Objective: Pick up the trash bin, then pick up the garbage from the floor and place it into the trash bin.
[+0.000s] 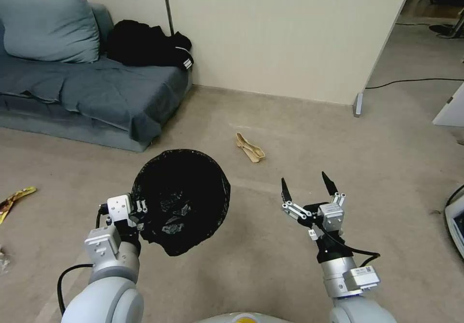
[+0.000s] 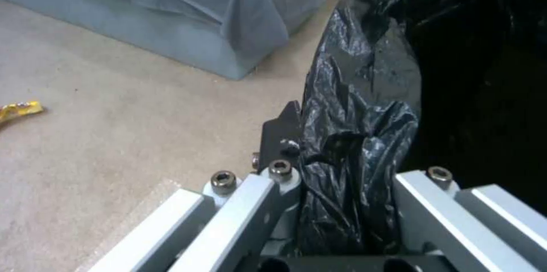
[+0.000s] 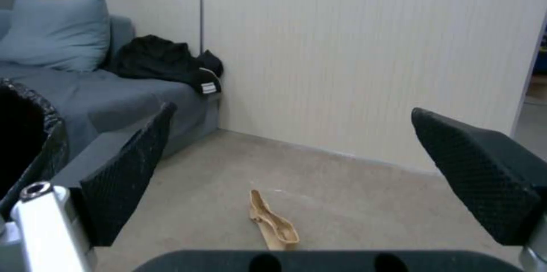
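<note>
You are holding the trash bin (image 1: pixel 186 201) off the floor by its crinkly liner rim in the clenched left gripper (image 1: pixel 137 210), while your right gripper (image 1: pixel 309 186), spread empty beside it, is facing the light, limp tan scrap (image 1: pixel 250 147) beyond the bin, best pinched mid-length.

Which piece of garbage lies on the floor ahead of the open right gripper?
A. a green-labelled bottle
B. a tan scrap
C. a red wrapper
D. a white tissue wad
B: the tan scrap lies on the carpet ahead of the right gripper, while the left gripper holds the trash bin by its rim.
</note>
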